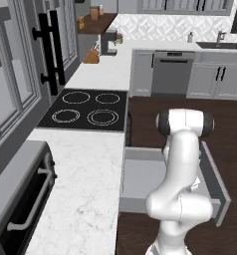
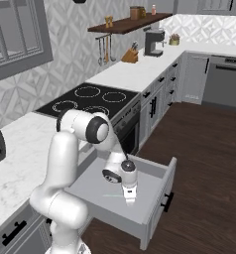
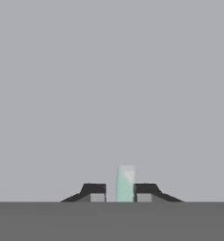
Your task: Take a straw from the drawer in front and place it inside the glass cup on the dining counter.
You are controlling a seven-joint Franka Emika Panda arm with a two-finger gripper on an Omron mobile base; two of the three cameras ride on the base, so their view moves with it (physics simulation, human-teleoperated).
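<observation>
Left base view: the drawer [image 1: 140, 179] stands pulled out from under the marble worktop [image 1: 85, 184], its plain grey floor open to the camera and its front panel at the right end, edge-on. The white arm [image 1: 182, 184] rises from the lower right and bends down over the drawer, hiding much of the inside. Behind lie the black cooktop [image 1: 88, 109] with 4 ring burners, and farther off a coffee machine [image 1: 108, 44] on the same run of worktop.

Right base view: the drawer [image 2: 95, 196] juts out over the dark wood floor [image 2: 204, 163], its front panel carrying a black handle on the outer face. The arm folds down from the left and the gripper [image 2: 129, 199] hangs inside the drawer box, pointing straight down, low over the grey floor. A thin pale line, the straw [image 2: 113, 195], lies flat on the drawer floor, running from the left up to the fingertips. Whether it touches them cannot be told from here.

Hand view: the 2 dark fingertips [image 3: 96, 191] stand at a narrow spread, and a short pale green piece of the straw [image 3: 125, 183] sits upright in the picture between them, close against the right one, with a clear gap to the left one. The plain grey drawer floor [image 3: 112, 84] lies beyond it.
</observation>
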